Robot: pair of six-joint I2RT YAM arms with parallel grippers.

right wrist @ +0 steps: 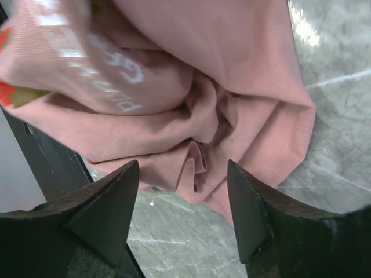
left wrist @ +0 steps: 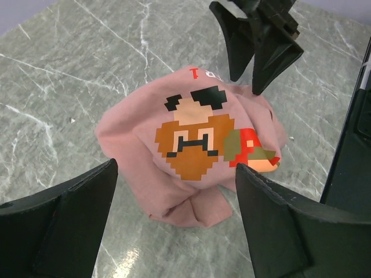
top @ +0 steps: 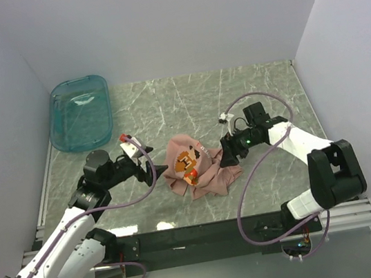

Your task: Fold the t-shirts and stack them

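Observation:
The dusty-pink t-shirt lies crumpled in a heap at the table's middle front, its pixel-art print facing up. In the left wrist view the t-shirt sits just beyond my open, empty left gripper. My left gripper is just left of the heap. My right gripper is at the heap's right edge; in the right wrist view it is open and empty over the shirt's folds, with white text showing. The right gripper's fingers show beyond the shirt.
A translucent teal plastic bin stands at the back left of the grey marble table. White walls close in the left, back and right. A black rail runs along the near edge.

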